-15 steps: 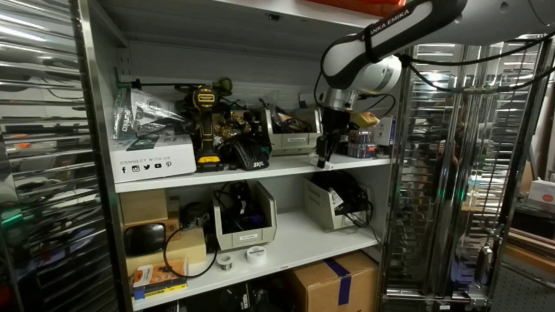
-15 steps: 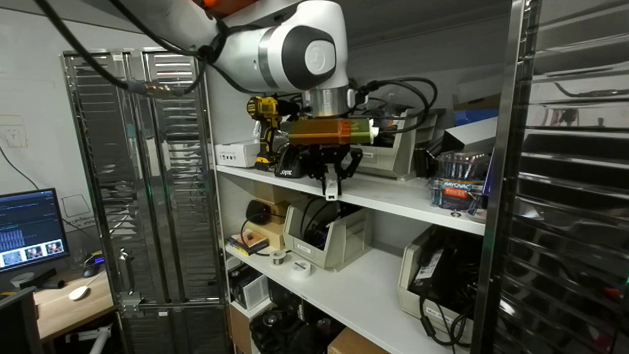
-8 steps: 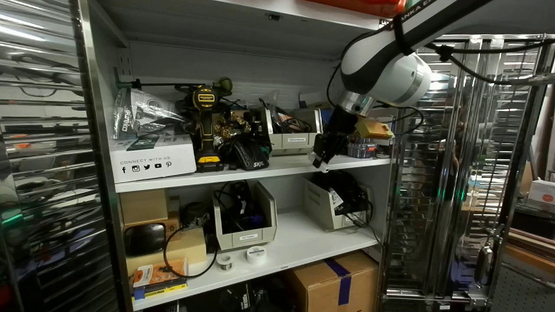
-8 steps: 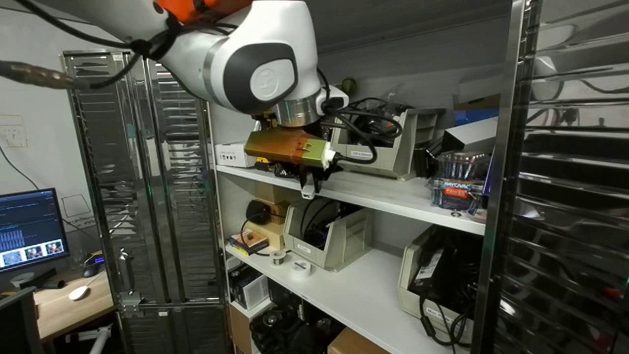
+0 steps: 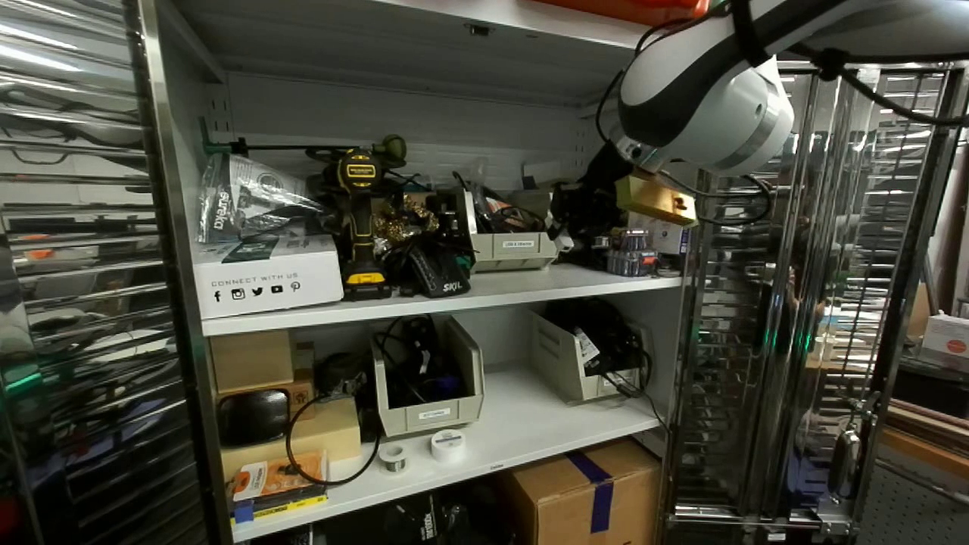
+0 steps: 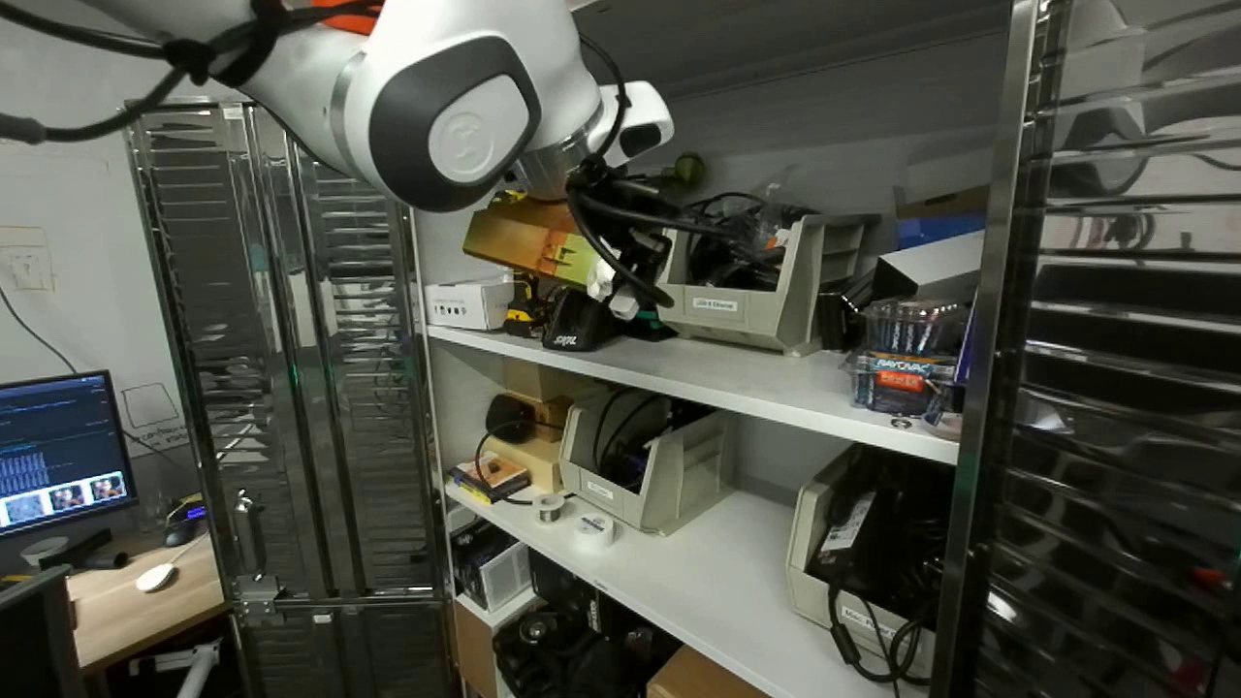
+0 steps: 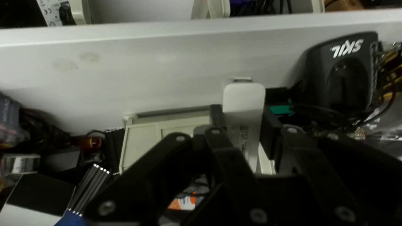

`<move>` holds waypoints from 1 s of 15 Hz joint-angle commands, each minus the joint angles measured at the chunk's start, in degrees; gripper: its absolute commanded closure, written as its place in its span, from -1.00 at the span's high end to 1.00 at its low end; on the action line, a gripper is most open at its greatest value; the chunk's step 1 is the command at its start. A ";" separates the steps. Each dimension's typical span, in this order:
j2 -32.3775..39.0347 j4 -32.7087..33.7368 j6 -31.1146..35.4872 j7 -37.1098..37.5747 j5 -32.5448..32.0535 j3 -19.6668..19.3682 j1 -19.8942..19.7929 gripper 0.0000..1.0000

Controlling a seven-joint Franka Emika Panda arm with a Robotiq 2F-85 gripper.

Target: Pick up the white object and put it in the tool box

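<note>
Your upper white surface (image 5: 507, 285), seen in an exterior view, carries a beige bin (image 5: 522, 261) holding cables (image 5: 518, 219). In an exterior view, a clear Rayovac pack (image 6: 902, 378) holds batteries (image 6: 908, 332), and a lower bin (image 6: 812, 596) holds black cords (image 6: 923, 567). In your wrist view, the gripper (image 7: 243, 114) pinches the white labelled object (image 7: 244, 95) near the beige bin.

Glossy slatted metal doors (image 5: 802, 303) flank both end edges of the white shelf-board table (image 5: 522, 286); a white wall (image 5: 378, 106) rises behind its rear edge. Past the door at one front corner stands a pale wooden desk (image 6: 126, 616).
</note>
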 commanded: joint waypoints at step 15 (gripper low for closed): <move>34.04 41.64 22.52 26.48 -16.26 -23.72 15.23 -0.60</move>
